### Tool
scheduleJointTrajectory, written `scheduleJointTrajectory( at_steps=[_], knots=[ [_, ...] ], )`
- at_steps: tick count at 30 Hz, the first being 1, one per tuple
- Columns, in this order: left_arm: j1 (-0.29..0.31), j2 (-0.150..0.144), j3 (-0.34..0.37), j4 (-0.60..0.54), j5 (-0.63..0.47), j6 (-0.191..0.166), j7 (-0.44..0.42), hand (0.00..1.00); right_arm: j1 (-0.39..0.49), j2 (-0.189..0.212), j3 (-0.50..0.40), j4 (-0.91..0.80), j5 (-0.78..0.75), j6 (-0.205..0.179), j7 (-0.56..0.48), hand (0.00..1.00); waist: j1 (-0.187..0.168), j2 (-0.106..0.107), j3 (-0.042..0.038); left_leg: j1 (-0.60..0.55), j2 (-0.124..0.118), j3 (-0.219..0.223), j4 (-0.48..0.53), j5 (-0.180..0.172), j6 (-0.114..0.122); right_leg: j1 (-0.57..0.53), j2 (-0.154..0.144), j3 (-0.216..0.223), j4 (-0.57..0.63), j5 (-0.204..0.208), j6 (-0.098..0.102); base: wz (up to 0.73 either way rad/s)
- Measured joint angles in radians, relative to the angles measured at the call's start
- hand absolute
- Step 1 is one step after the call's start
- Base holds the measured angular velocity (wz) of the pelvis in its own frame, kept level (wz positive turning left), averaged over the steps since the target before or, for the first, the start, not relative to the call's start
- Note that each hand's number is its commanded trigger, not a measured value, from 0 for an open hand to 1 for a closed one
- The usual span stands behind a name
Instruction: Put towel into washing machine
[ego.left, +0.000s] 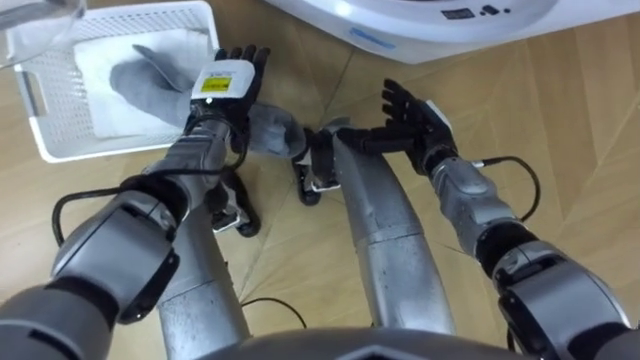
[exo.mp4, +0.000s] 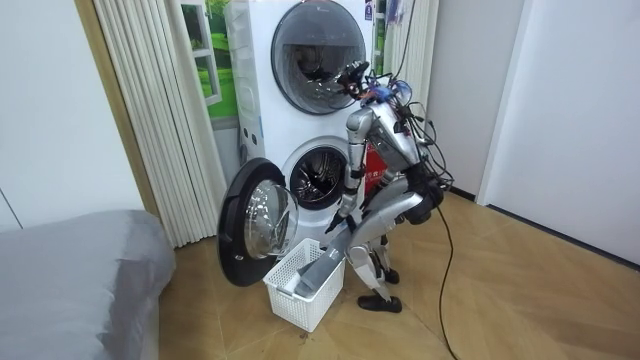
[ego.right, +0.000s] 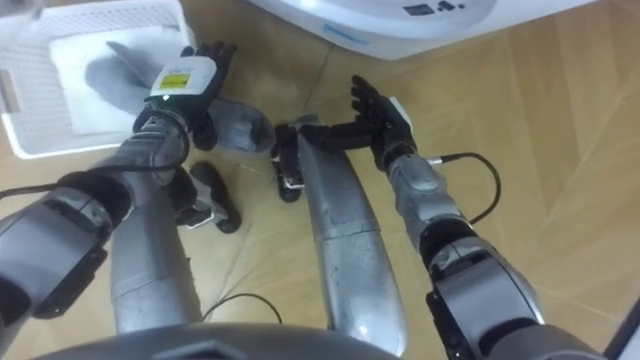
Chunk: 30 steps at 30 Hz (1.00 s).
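Left hand (ego.left: 228, 85), upper left, is open above grey towel (ego.left: 150, 82) trailing from basket (ego.left: 55, 75), to lift it clear; right hand (ego.left: 412, 115) open, spare, centre frame.

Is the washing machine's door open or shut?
Open. The lower washing machine door swings out beside the basket, and the drum shows.

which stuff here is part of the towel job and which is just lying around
Job: grey towel, under open left hand; white laundry basket; lower washing machine, door open; right hand, open.
Lying about: grey bed; pleated curtain; upper machine, door shut.
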Motion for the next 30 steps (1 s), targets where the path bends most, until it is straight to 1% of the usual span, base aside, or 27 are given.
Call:
scheduleJointTrajectory(
  at_steps=[3, 7, 8, 11, 15, 17, 19, 26, 28, 30],
  knots=[
    [-0.001, 0.007, -0.018, 0.000, -0.002, -0.001, -0.054, 1.00, -0.009, 0.000, 0.012, 0.000, 0.000, -0.007, 0.014, 0.00, -0.010, -0.006, 0.0005, -0.007, 0.000, 0.000, 0.003, -0.001, 0.002, -0.007, 0.000, 0.000, 0.001, -0.001, 0.002, 0.00],
    [0.000, 0.022, -0.080, -0.013, -0.027, -0.001, -0.128, 1.00, -0.014, -0.002, 0.025, 0.001, 0.001, -0.007, 0.018, 0.00, -0.016, -0.006, 0.0000, -0.007, -0.004, -0.001, 0.003, -0.001, 0.009, -0.007, -0.002, 0.001, -0.001, -0.003, 0.006, 0.00],
    [-0.001, 0.024, -0.088, -0.016, -0.029, -0.001, -0.136, 1.00, -0.014, -0.002, 0.025, 0.001, 0.001, -0.007, 0.018, 0.00, -0.015, -0.007, 0.0000, -0.007, -0.004, -0.001, 0.003, -0.001, 0.009, -0.007, -0.002, 0.001, -0.001, -0.003, 0.006, 0.00],
    [-0.003, 0.028, -0.089, -0.024, -0.029, 0.002, -0.175, 1.00, -0.015, -0.002, 0.027, 0.002, -0.002, -0.006, 0.018, 0.00, -0.015, -0.007, -0.0003, -0.009, -0.003, -0.001, 0.003, -0.002, 0.010, -0.007, -0.002, 0.001, -0.003, -0.003, 0.007, 0.00],
    [-0.012, 0.037, -0.108, -0.033, -0.050, 0.003, -0.255, 1.00, -0.015, -0.002, 0.027, 0.004, -0.005, -0.007, 0.018, 0.00, -0.015, -0.007, -0.0006, -0.008, -0.005, -0.001, 0.000, -0.002, 0.011, -0.006, -0.002, 0.001, -0.005, -0.003, 0.008, 0.00],
    [-0.011, 0.037, -0.112, -0.033, -0.060, 0.003, -0.287, 1.00, -0.015, -0.001, 0.027, 0.007, -0.004, -0.007, 0.018, 0.00, -0.015, -0.007, -0.0007, -0.006, -0.005, -0.001, -0.002, -0.002, 0.010, -0.004, -0.002, 0.001, -0.006, -0.003, 0.008, 0.00],
    [-0.005, 0.035, -0.133, -0.033, -0.062, 0.003, -0.313, 1.00, -0.016, 0.000, 0.037, 0.010, -0.002, -0.007, 0.018, 0.00, -0.015, -0.007, -0.0008, 0.006, -0.005, 0.000, -0.011, -0.001, 0.010, 0.007, -0.002, 0.001, -0.014, -0.003, 0.008, 0.00],
    [0.033, 0.019, -0.145, -0.033, -0.060, 0.000, -0.331, 1.00, -0.012, 0.002, 0.051, 0.054, -0.003, -0.005, 0.017, 0.00, -0.007, -0.006, -0.0023, 0.077, -0.011, 0.005, -0.065, 0.003, 0.008, 0.079, -0.002, 0.002, -0.066, 0.001, 0.015, 0.00],
    [0.045, 0.012, -0.144, -0.032, -0.059, -0.012, -0.330, 1.00, -0.004, 0.002, 0.060, 0.090, -0.005, -0.006, 0.017, 0.00, 0.008, -0.004, -0.0034, 0.130, -0.022, 0.007, -0.111, 0.016, 0.006, 0.130, -0.002, 0.005, -0.108, 0.007, 0.023, 0.00],
    [0.057, 0.007, -0.146, -0.029, -0.060, -0.029, -0.326, 1.00, 0.004, 0.002, 0.067, 0.118, -0.004, -0.006, 0.018, 0.00, 0.026, -0.003, -0.0037, 0.177, -0.023, 0.013, -0.147, 0.023, 0.008, 0.179, -0.001, 0.005, -0.142, 0.012, 0.028, 0.02]
  ],
)
